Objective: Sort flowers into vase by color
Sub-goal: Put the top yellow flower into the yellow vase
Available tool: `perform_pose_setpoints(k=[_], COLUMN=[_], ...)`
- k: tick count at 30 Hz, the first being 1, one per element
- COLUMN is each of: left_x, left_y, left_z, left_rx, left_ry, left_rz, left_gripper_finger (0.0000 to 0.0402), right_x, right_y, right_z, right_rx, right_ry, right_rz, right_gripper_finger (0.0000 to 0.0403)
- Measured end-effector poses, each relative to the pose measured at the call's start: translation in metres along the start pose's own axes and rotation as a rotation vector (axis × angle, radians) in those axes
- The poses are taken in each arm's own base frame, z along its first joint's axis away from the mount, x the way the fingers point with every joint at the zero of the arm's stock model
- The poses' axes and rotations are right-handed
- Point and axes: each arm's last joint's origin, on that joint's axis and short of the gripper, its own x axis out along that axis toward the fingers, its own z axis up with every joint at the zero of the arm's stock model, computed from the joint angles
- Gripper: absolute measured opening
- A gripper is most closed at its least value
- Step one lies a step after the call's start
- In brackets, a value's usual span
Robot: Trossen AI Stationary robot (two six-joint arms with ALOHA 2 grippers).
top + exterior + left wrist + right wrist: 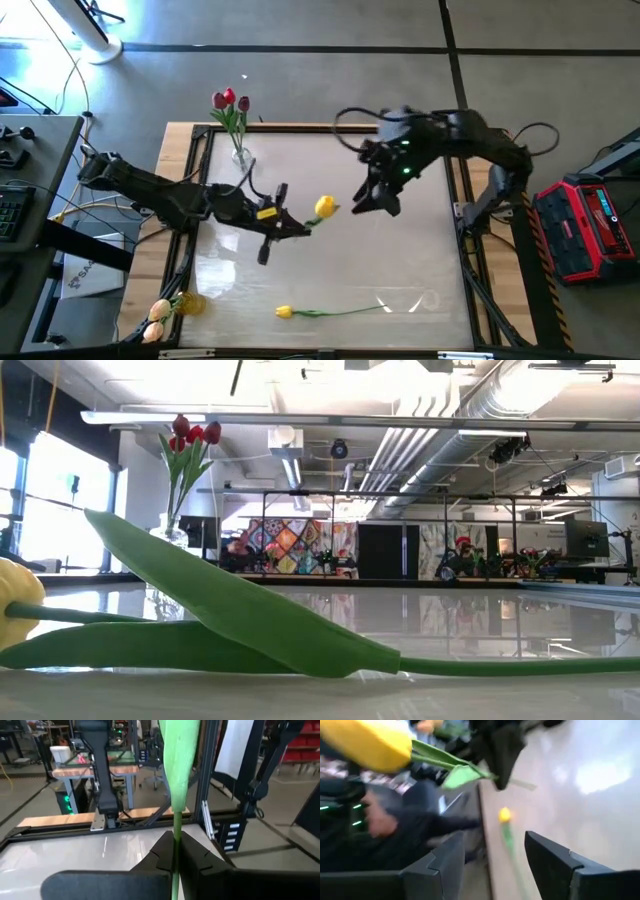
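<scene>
The left gripper (pixel 296 229) pinched the stem of one yellow tulip (pixel 325 207) near table centre. The right gripper (pixel 372 200), just right of the left one, stood spread and empty. One yellow tulip (pixel 284 312) lay at six o'clock. Three red tulips (pixel 229 99) filled the vase (pixel 241 152) at eleven.

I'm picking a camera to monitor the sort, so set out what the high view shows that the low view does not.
Only the high view shows both arms: the left pincer shut on the stem of a yellow tulip, the right pincer open just beside it, and cream tulips at the table's near left corner. Only the low view shows the room beyond, with a broad green leaf close up. Both show the vase of red tulips and the yellow tulip lying on the table.
</scene>
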Motion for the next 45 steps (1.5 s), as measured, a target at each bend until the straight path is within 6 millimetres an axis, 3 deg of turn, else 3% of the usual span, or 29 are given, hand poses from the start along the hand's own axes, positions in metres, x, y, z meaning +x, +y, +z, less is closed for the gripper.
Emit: perform_pose_setpoints(k=[9,21,30,38,45], left_x=[-0.02,-0.046,-0.053,-0.053,-0.053], left_y=[0.002,0.006,0.007,0.007,0.007], left_z=[0.016,0.034,0.038,0.036,0.037], left_rx=[-0.061,-0.089,-0.091,-0.089,-0.072], left_ry=[-0.073,-0.164,-0.179,-0.167,-0.167], left_rz=[0.015,0.058,0.068,0.069,0.071], left_gripper_finger=[0.0,0.0,0.0,0.0,0.0], right_x=[-0.046,-0.108,-0.115,-0.116,-0.097], right_y=[0.027,0.05,0.051,0.057,0.058], right_z=[-0.024,-0.068,-0.09,-0.108,-0.126], right_rx=[-0.199,-0.347,-0.34,-0.307,-0.313], right_ry=[-0.304,-0.546,-0.561,-0.625,-0.665], right_rz=[-0.253,-0.46,-0.611,-0.691,-0.733], right_gripper_finger=[0.0165,0.0111,0.0074,0.0066,0.0066])
